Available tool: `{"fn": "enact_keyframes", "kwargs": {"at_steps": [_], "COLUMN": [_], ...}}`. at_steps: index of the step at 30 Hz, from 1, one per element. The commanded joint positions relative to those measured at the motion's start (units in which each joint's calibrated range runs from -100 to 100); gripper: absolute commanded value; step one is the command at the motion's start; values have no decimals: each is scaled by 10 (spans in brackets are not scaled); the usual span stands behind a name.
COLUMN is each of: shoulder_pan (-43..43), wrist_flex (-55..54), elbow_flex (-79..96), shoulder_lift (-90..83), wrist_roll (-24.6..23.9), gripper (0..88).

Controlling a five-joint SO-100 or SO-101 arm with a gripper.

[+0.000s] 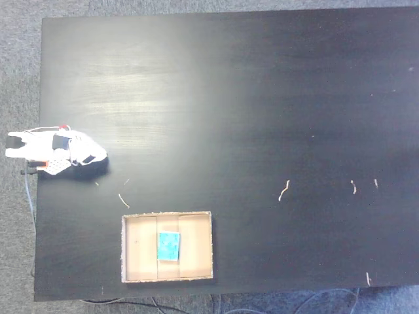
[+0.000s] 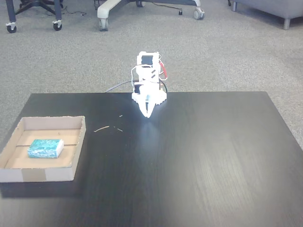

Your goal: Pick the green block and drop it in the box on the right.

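Green block in the box, arm folded at the bench edge.
The green block [image 1: 169, 246] lies flat inside the box [image 1: 131, 248]; the arm sits folded, well apart, its fingers [image 2: 147, 113] together, empty, pointing down at the bench [image 2: 199, 156].

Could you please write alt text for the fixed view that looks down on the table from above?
A green block lies inside a shallow cardboard box near the bottom edge of a black table. The white robot arm is folded at the left edge, its gripper well away from the box.
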Motion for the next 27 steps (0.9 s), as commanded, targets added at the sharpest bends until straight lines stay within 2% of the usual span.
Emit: {"fn": "enact_keyframes", "kwargs": {"at_steps": [1, 4, 5, 6, 8, 9, 10, 12, 13, 19, 22, 27], "shoulder_pan": [-16, -39, -45, -45, -50, -53, -57, -79, -96, -99, -109, -99], "wrist_flex": [38, 23, -34, -96, -313, -379, -373, -258, -243, -245, -246, -246], "elbow_flex": [14, 13, 13, 11, 7, 13, 13, 13, 13, 13, 13, 13], "shoulder_lift": [-3, -3, -3, -3, -3, -3, -3, -4, -4, -3, -3, -3], "wrist_roll": [-53, -50, -45, 5, 156, 223, 261, 295, 311, 320, 363, 355], "gripper": [34, 1, 2, 2, 1, 1, 1, 1, 1, 1, 1, 1]}}
